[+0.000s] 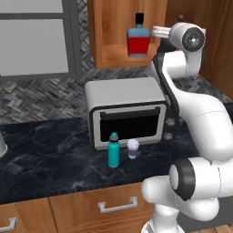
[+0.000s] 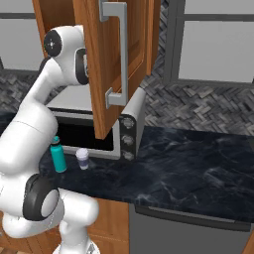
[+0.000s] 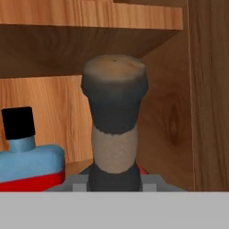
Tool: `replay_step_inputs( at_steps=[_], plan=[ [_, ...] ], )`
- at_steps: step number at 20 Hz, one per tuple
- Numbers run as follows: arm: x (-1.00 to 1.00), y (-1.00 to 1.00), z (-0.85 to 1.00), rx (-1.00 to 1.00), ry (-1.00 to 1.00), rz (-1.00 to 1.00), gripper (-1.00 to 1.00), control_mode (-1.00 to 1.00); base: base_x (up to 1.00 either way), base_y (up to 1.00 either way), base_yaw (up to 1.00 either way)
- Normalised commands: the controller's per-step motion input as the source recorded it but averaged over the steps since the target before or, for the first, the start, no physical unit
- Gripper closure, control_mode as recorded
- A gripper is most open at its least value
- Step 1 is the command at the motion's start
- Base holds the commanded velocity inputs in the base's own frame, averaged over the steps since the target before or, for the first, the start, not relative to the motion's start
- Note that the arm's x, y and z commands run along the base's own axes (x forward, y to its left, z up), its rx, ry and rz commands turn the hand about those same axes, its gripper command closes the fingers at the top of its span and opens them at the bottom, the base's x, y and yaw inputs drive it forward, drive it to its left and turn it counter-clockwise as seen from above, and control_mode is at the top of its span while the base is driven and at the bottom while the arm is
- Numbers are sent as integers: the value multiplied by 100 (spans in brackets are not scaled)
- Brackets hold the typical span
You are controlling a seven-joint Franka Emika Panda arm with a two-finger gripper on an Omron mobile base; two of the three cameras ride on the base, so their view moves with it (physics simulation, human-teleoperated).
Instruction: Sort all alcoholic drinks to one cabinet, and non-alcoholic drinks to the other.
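On the dark marble counter (image 1: 45,159), near its front edge, a slim teal bottle (image 1: 113,150) with a darker cap stands upright just beside a small pale cup (image 1: 132,148) with a dark sleeve. Neither carries writing that can be read. Behind them sits a silver toaster oven (image 1: 125,111). The white arm (image 1: 200,113) rises from the base and reaches up and back into the open wooden wall cabinet (image 1: 113,54). In the hand view the gripper (image 3: 114,181) is closed on the lower part of a dark cup (image 3: 114,116), its tan sleeve and wide lid upright just ahead. To its left a blue bottle (image 1: 138,41) stands on the cabinet floor, with black cap and plain red label. The cabinet door (image 2: 114,59) with its silver bar handle (image 2: 119,54) hangs open.
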Motion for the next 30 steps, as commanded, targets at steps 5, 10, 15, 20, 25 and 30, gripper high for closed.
replay_step_inputs(
  at_steps=[5,10,15,20,25,30],
  plan=[
    [34,-14,-10,0,5,0,100,-100,0,0,0],
    [25,-5,-18,0,8,0,100,-100,0,0,0],
    [17,0,2,0,0,0,100,-100,0,0,0],
    [30,0,0,0,0,0,100,-100,0,0,0],
    [27,0,-22,0,0,0,100,-100,0,0,0],
    [2,0,-19,0,0,2,-100,-100,0,0,0]
  ],
)
